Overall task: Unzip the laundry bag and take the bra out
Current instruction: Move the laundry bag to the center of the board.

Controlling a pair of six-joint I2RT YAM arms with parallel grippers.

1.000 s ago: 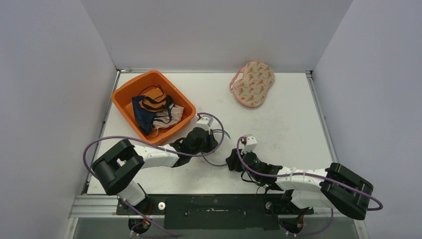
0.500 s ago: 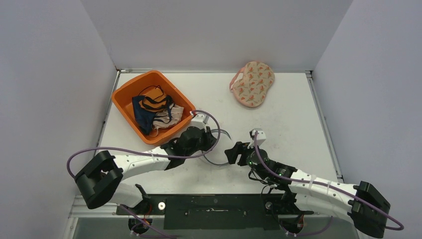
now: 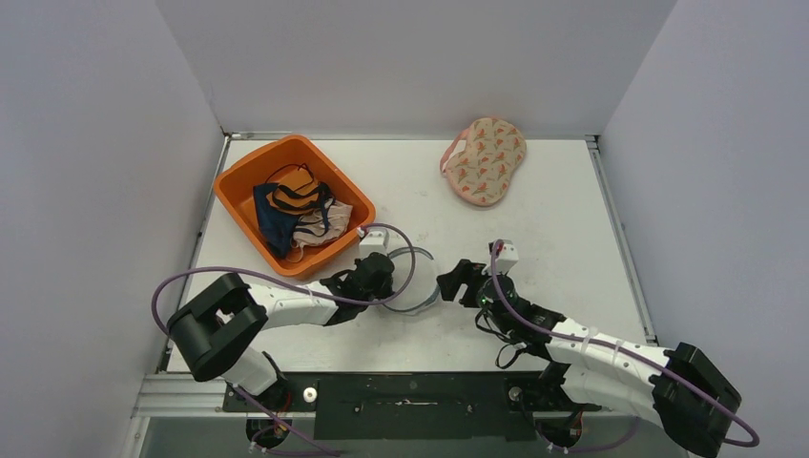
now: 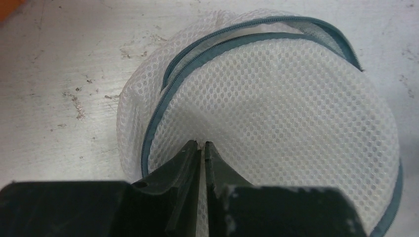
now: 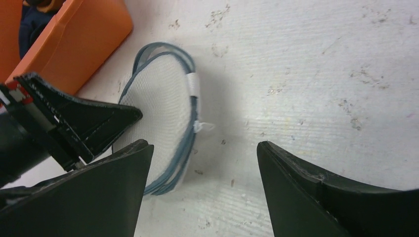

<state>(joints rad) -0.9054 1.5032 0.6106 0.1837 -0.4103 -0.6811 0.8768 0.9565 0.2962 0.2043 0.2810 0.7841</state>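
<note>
The laundry bag is a flat white mesh disc with a blue-grey zipper; it lies mid-table between the two arms. The zipper's two edges stand apart along the top in the left wrist view. My left gripper is shut, pinching the mesh of the laundry bag at its left side. My right gripper is open and hovers just right of the laundry bag, holding nothing. A folded floral bra lies at the back of the table. I see no bra inside the mesh.
An orange bin with several garments stands at the back left, close to the left arm. In the right wrist view its corner sits right behind the bag. Walls close the table on three sides.
The right arm has lifted and moved toward the back of the table and its jaws have opened wide. The left gripper has shifted slightly left and nearer, staying on the mesh.
</note>
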